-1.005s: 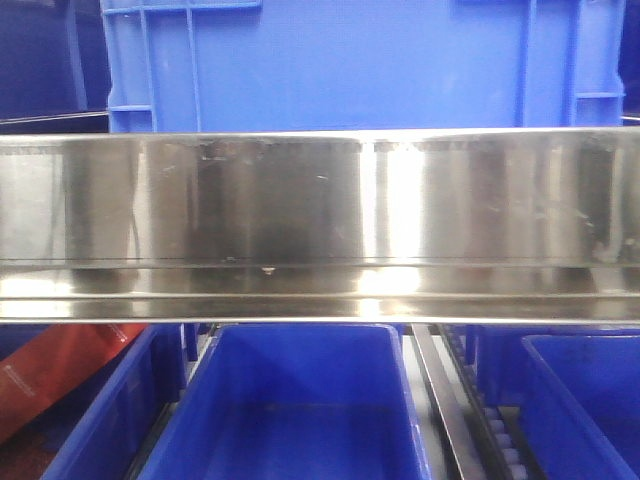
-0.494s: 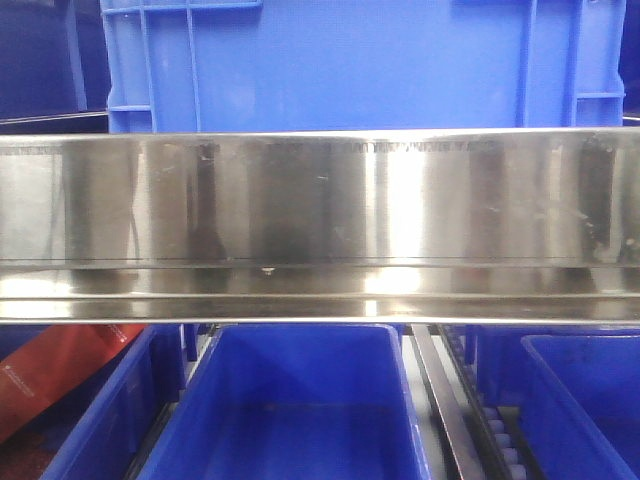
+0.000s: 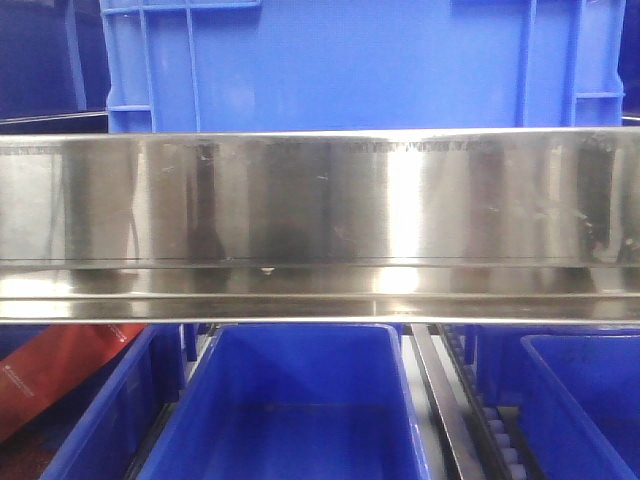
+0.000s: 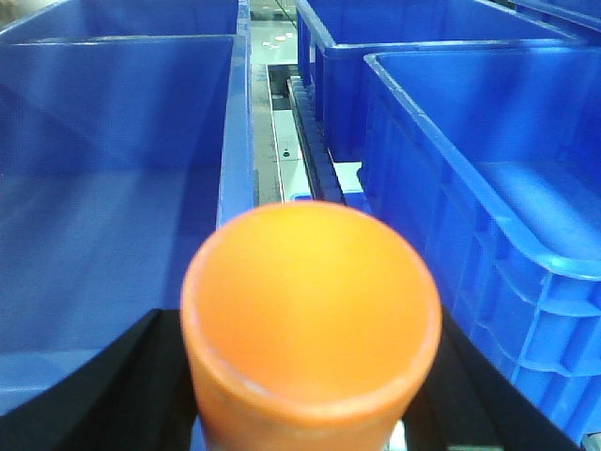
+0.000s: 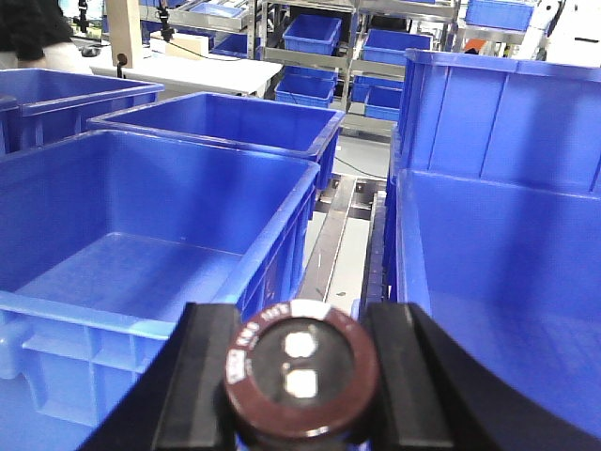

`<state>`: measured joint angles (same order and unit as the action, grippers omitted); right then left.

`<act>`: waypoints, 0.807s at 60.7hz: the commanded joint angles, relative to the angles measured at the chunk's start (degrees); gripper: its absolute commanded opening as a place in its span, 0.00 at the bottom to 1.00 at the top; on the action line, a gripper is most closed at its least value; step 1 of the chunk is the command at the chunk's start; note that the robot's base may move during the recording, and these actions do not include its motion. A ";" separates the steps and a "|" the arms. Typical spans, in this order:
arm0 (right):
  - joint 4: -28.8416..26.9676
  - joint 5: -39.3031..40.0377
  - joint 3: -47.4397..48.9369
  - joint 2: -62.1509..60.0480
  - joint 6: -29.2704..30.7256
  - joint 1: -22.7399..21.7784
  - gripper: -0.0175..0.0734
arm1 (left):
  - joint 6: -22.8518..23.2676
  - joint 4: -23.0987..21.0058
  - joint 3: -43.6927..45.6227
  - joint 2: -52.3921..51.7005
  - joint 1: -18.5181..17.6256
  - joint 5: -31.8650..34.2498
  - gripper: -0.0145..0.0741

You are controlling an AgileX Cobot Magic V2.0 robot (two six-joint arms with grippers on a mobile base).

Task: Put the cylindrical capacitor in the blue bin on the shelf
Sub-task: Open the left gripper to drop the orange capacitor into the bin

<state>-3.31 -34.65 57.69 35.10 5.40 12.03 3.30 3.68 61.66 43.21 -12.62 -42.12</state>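
Your right gripper (image 5: 302, 378) is clamped on the cylindrical capacitor (image 5: 299, 362). Its black fingers (image 5: 202, 376) press the two sides, and the dark, brownish-rimmed top faces the wrist camera. The capacitor sits low, short of the near wall of the blue bin (image 5: 160, 235) ahead and to the left of the hand. A second bin (image 5: 507, 272) lies to the hand's right, and a steel channel (image 5: 343, 235) runs straight ahead between the two. The capacitor is not yet in a bin.

To do the drop well, pick one bin and commit to it. Lift until the capacitor's base clears the rim, then move forward until the hand is well past the wall and off the channel. Lower inside before you part the fingers; a short round part will likely roll, so release it low.

Your left gripper (image 4: 310, 385) appears closed on an orange cylinder (image 4: 310, 301), though its contact faces are hidden behind that cylinder. Hold that arm quiet. The shelf (image 3: 320, 200) rail fills the front view, so steer by the wrist camera.
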 commanded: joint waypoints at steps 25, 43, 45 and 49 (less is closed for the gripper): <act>0.41 1.65 0.02 -0.30 0.20 0.00 0.04 | -0.36 -0.60 2.15 2.36 -0.40 3.23 0.04; 0.41 2.29 0.02 -0.30 0.20 0.00 0.04 | -11.27 -11.22 22.73 21.26 -5.98 -1.47 0.04; 0.31 2.28 0.02 -0.30 0.20 0.00 0.04 | -11.27 -11.06 25.50 23.87 -7.95 -2.15 0.04; 0.31 2.28 0.02 -0.30 0.20 0.00 0.04 | -11.27 -10.80 29.60 28.12 -11.07 -3.26 0.04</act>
<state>-3.31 -34.29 57.69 35.10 5.40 12.03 -7.23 -5.82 85.97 66.61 -20.11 -44.35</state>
